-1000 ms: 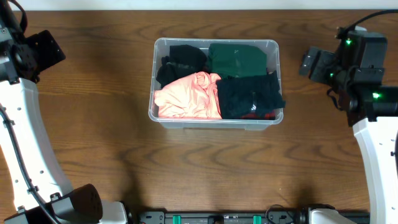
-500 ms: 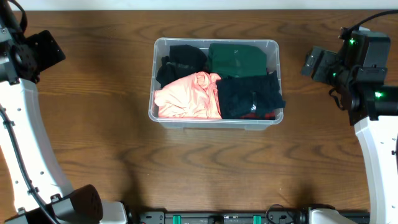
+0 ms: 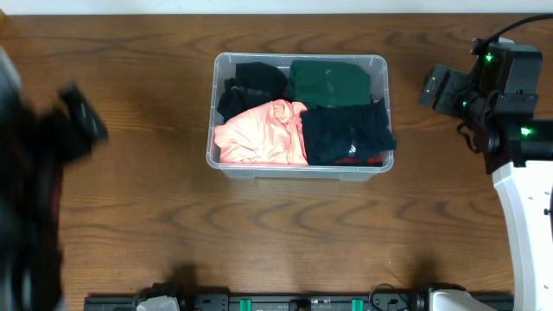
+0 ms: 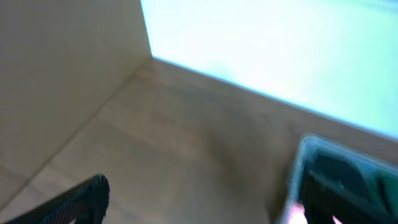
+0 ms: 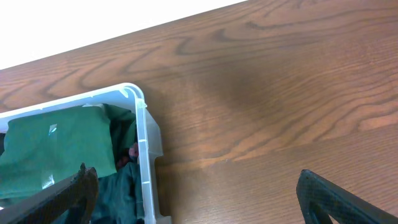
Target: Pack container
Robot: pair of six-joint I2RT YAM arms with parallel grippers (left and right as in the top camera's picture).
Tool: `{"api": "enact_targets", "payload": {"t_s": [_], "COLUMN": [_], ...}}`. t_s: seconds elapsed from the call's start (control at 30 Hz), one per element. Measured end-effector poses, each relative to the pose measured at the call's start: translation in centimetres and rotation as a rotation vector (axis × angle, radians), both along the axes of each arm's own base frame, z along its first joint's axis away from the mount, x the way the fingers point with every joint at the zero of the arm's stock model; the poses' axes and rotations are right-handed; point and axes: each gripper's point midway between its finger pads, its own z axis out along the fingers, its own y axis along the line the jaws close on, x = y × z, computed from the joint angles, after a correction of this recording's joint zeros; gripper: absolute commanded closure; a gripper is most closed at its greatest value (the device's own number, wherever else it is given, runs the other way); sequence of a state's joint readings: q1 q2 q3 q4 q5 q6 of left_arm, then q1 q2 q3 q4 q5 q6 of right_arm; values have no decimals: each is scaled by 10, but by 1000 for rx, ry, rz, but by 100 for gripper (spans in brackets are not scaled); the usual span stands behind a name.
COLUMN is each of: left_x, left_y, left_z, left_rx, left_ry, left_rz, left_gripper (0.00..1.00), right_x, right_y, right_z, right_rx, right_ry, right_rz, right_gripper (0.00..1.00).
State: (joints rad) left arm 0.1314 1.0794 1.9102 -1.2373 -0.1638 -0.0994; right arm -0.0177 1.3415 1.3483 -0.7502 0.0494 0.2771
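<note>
**Bin looks packed, both arms standing off**

On the far left the left end effector (image 3: 82,119) is only a dark smear from above. Its wrist view shows a finger at each lower corner, so I take the jaws as spread, with nothing in them.

The container (image 3: 298,171) sits mid-desk, well apart from both arms. It is a clear, rigid plastic bin with rounded corners and a raised rim. Inside, left to right, are a crumpled black garment (image 3: 251,86), a soft salmon-pink one (image 3: 263,134) bunched into folds, a flatly folded dark green one (image 3: 328,82) and a dark teal one (image 3: 346,130) whose edge laps the right rim.

No clothing lies on the wood-grain desk (image 3: 155,199), so packing seems finished, barring a tuck at that edge.

The right end effector (image 5: 198,202) hangs beside the bin, fingers wide and empty.
</note>
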Motion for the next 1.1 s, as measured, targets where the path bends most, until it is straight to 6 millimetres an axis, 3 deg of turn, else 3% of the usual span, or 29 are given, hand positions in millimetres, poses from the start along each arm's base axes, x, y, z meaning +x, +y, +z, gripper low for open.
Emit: {"api": "enact_targets", "payload": {"t_s": [0.13, 0.33, 0.5, 0.6, 0.73, 0.8, 0.97, 1.1], "left_x": [-68, -136, -153, -142, -110, -87, -29, -6], "left_y": [-15, -21, -24, -28, -33, -37, -51, -60], "left_z": [-7, -31, -27, -8, -3, -15, -74, -122], "left_rx": [-2, -6, 0, 11, 23, 24, 9, -3], "left_ry": [7, 53, -32, -208, -411, -477, -536, -547], "left_rz": [-35, -36, -43, -68, -118, -155, -265, -329], "left_gripper": [2, 2, 2, 2, 2, 2, 2, 2], "right_x": [0, 0, 0, 0, 0, 0, 0, 0], "right_y": [0, 0, 0, 0, 0, 0, 0, 0], "right_z": [0, 0, 0, 0, 0, 0, 0, 0], "right_rx": [0, 0, 0, 0, 0, 0, 0, 0], "right_ry": [0, 1, 1, 1, 0, 0, 0, 0], "right_rz": [0, 0, 0, 0, 0, 0, 0, 0], "right_gripper": [1, 1, 1, 1, 1, 1, 1, 1]}}
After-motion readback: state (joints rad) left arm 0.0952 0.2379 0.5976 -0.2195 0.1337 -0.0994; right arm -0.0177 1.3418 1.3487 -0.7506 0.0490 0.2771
